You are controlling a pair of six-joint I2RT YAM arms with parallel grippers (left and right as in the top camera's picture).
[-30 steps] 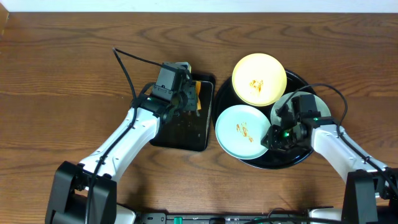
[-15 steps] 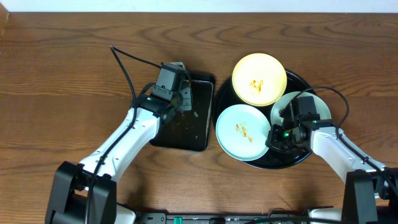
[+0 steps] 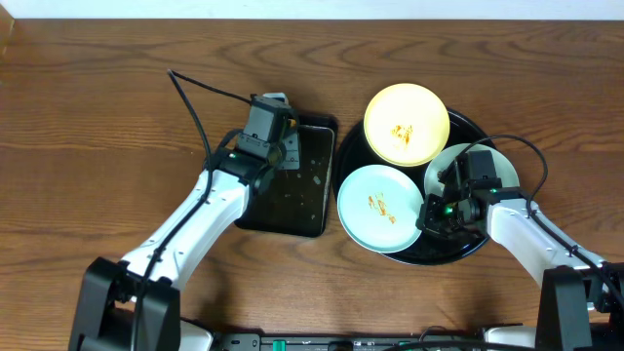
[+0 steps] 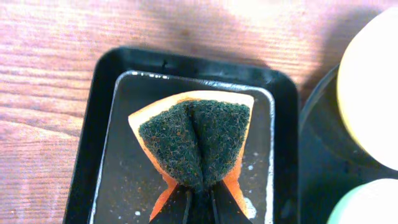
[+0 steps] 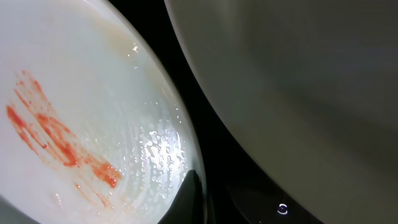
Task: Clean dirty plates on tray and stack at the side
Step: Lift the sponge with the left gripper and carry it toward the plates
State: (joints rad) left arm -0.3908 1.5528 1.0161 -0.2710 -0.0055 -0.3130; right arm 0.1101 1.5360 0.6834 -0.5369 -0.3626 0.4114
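Plates (image 3: 380, 206) rest in black tray (image 3: 444, 255) on wooden table (image 3: 97, 146).

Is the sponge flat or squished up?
Squished. The left gripper pinches the sponge, so its dark green side folds along a crease down the middle and its orange edges bend.
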